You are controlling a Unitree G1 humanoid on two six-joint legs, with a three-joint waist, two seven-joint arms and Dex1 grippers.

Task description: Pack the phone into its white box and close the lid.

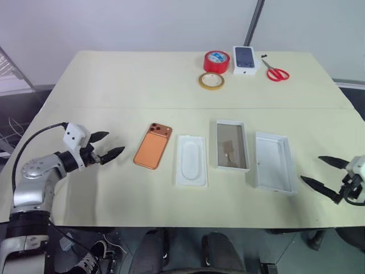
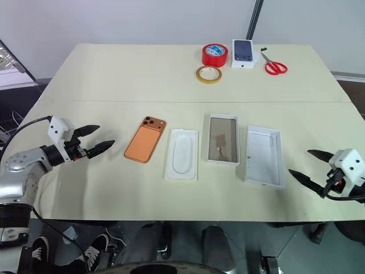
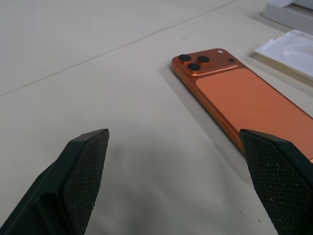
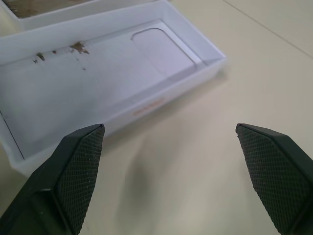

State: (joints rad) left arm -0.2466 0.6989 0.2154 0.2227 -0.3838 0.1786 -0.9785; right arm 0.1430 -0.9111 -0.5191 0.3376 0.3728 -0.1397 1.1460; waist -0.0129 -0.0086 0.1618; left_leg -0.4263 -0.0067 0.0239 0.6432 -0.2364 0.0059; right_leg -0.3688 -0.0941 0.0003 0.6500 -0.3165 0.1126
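The copper-orange phone [image 1: 153, 146] lies face down on the table, camera bump at its far end. To its right are a flat white insert [image 1: 191, 160], then the white box [image 1: 232, 145] with a grey-brown floor, then the all-white lid [image 1: 275, 162] lying open side up. My left gripper [image 1: 106, 145] hovers open just left of the phone [image 3: 244, 98], nothing between its fingers. My right gripper [image 1: 321, 173] is open and empty right of the lid [image 4: 98, 83].
At the table's far edge sit a red tape roll [image 1: 217, 61], a yellow tape ring [image 1: 211, 81], a small white box with a phone picture [image 1: 246, 60] and red-handled scissors [image 1: 276, 73]. Bare tabletop [image 1: 125, 85] stretches between these and the near row.
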